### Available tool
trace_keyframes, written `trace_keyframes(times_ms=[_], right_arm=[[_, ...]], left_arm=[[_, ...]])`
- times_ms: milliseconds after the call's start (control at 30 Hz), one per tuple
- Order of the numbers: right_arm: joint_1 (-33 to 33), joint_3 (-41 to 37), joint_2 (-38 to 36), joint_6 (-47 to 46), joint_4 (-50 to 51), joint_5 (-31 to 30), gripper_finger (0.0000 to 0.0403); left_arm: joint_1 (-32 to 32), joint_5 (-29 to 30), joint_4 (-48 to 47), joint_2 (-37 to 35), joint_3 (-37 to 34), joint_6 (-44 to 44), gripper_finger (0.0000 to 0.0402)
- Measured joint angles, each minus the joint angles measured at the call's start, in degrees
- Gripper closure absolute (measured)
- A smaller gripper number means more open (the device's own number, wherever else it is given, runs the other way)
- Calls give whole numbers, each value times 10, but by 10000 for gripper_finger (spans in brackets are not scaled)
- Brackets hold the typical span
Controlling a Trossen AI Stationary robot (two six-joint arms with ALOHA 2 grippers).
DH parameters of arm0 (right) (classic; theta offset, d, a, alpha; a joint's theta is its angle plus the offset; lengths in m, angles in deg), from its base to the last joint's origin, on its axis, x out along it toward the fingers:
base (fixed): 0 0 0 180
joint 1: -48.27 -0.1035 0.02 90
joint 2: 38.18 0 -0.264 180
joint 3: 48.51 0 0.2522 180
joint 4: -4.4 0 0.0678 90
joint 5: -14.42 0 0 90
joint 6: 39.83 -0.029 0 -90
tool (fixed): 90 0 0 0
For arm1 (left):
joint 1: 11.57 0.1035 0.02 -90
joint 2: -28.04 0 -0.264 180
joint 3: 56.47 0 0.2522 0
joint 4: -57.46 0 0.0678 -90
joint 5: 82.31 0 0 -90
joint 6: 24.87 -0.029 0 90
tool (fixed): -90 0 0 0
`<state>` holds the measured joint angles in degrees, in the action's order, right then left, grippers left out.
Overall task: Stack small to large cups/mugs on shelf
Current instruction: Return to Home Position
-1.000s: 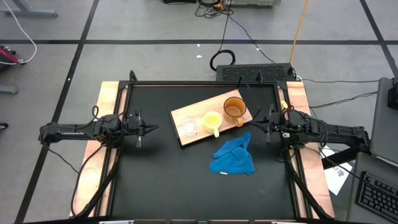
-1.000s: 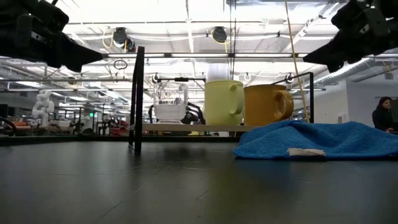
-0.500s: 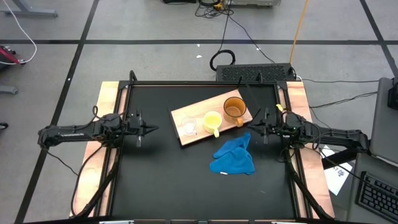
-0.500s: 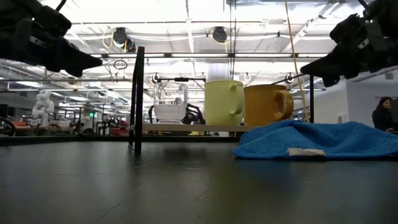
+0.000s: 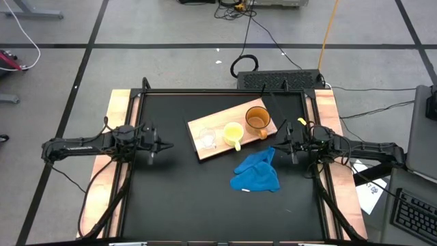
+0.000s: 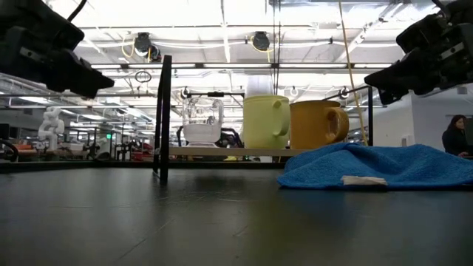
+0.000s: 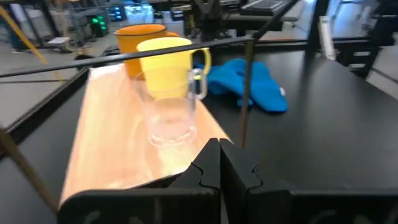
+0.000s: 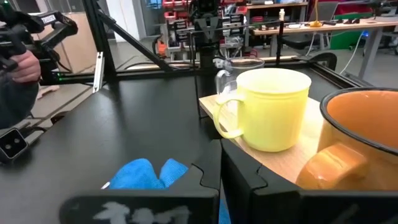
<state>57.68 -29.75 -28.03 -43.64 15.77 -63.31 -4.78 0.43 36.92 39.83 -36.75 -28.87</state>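
Observation:
Three vessels stand upright in a row on the light wooden shelf board [image 5: 217, 125]: the clear glass cup [image 5: 207, 140], the yellow mug [image 5: 233, 132] and the orange mug [image 5: 257, 119]. The low view shows the glass cup [image 6: 201, 122], yellow mug [image 6: 264, 121] and orange mug [image 6: 316, 124] side by side. My left gripper [image 5: 171, 143] hovers shut to the left of the board, pointing at the glass cup [image 7: 171, 115]. My right gripper [image 5: 276, 144] hovers shut to the right of the board, near the orange mug [image 8: 357, 127] and yellow mug [image 8: 273, 109].
A crumpled blue cloth [image 5: 256, 172] lies on the black tabletop [image 5: 171, 198] just near of the board, under my right gripper's tip. A black frame post [image 6: 162, 118] stands at the table's far edge. A person [image 6: 454, 140] shows in the room beyond.
My right gripper has come down a little and shifted slightly toward the table's near edge, staying shut. My left gripper has sunk a little. The mugs, glass and cloth have not moved.

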Motion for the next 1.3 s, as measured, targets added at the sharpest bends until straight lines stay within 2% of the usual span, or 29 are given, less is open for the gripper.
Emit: trace_keyframes(times_ms=[100,533,733,967,1300], right_arm=[[0,0,0,0,0,0,403],[0,0,0,0,-65,0,403],[0,0,0,0,-58,0,403],[0,0,0,-32,-55,0,403],[0,0,0,-26,-56,0,403]], left_arm=[[0,-18,1,0,0,1,400],[0,-6,1,0,0,25,399],[0,14,2,2,0,25,399],[0,16,2,2,0,25,398],[0,17,2,2,0,25,398]])
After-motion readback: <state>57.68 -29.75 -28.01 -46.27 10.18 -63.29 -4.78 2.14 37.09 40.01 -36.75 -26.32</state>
